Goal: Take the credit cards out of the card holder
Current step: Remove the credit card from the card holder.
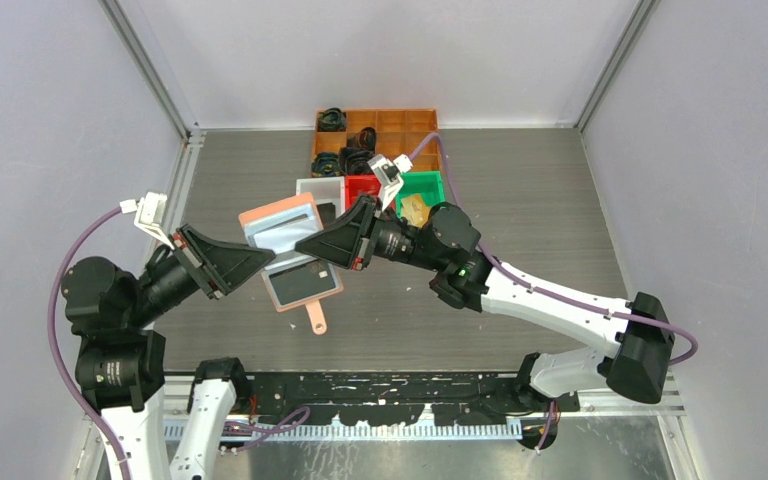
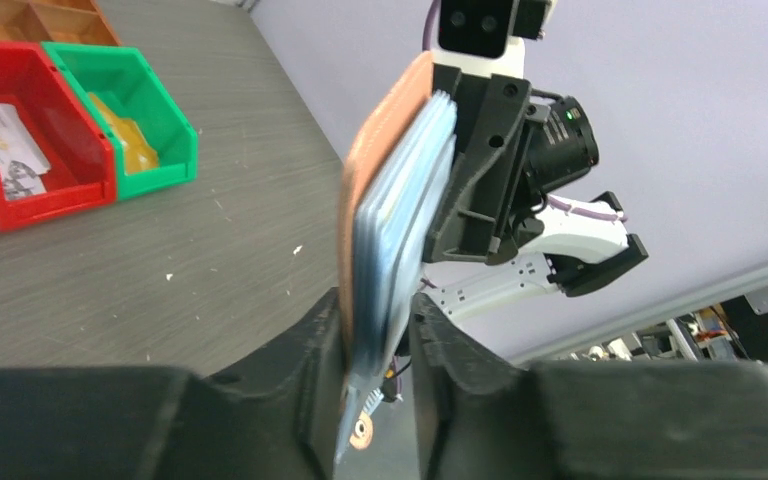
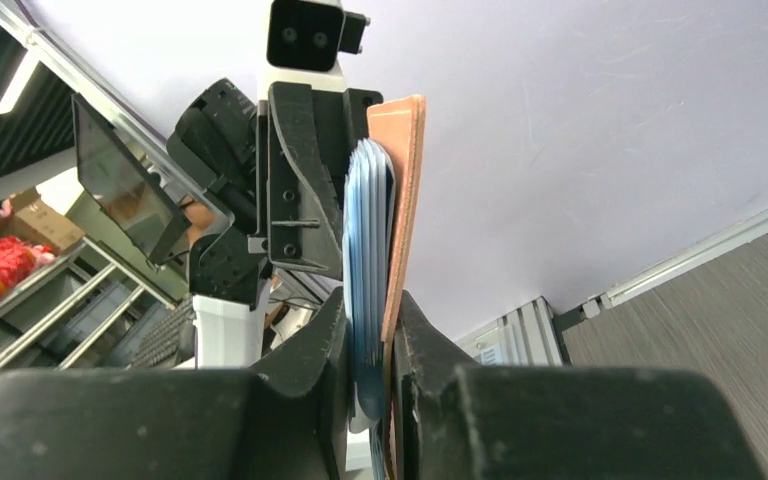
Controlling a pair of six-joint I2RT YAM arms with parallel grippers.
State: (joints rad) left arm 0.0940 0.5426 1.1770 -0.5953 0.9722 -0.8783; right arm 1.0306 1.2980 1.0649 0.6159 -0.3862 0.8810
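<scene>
The card holder [image 1: 282,232], tan-pink with a grey-blue pocket face, is held up off the table between both grippers, its strap tab [image 1: 317,318] hanging down. A dark rectangle [image 1: 300,284] shows in its lower pocket. My left gripper [image 1: 263,262] is shut on the holder's left edge and my right gripper [image 1: 307,244] on its right side. The left wrist view shows the holder [image 2: 392,225] edge-on between my fingers [image 2: 378,330], as does the right wrist view [image 3: 388,210], between my right gripper's fingers [image 3: 372,335]. A whitish card [image 2: 0,150] lies in the red bin, an orange-yellow card [image 1: 415,210] in the green bin.
A white bin [image 1: 320,188], red bin [image 1: 363,184] and green bin [image 1: 425,184] stand in a row behind the holder. An orange compartment tray [image 1: 390,122] with black coiled bundles [image 1: 331,119] is at the back. Grey walls close in the table's left, right and back sides.
</scene>
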